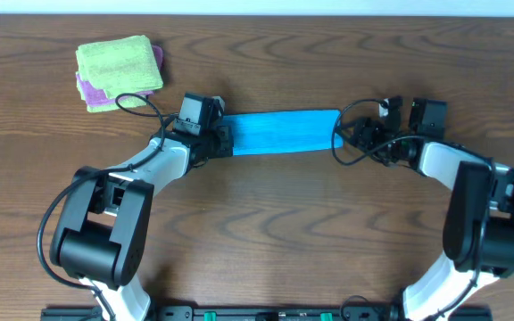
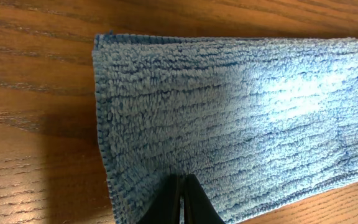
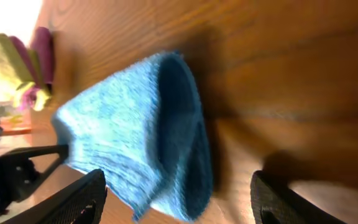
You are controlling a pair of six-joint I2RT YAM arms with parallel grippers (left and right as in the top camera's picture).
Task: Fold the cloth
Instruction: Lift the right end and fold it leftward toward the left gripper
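A stack of folded cloths (image 1: 119,71) is seen near the far left corner of the tabletop (image 1: 266,232). The blue cloth (image 1: 284,132), folded into a long strip, is laid midway along the table, nearer the far edge. The left gripper (image 2: 182,196) is closed tight over its left end, and the right gripper (image 3: 179,208) is spread wide around its looped right end.

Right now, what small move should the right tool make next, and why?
Probably close the right tool on the blue cloth: its fingers stand wide open, and the cloth's end lies between them, not yet gripped.
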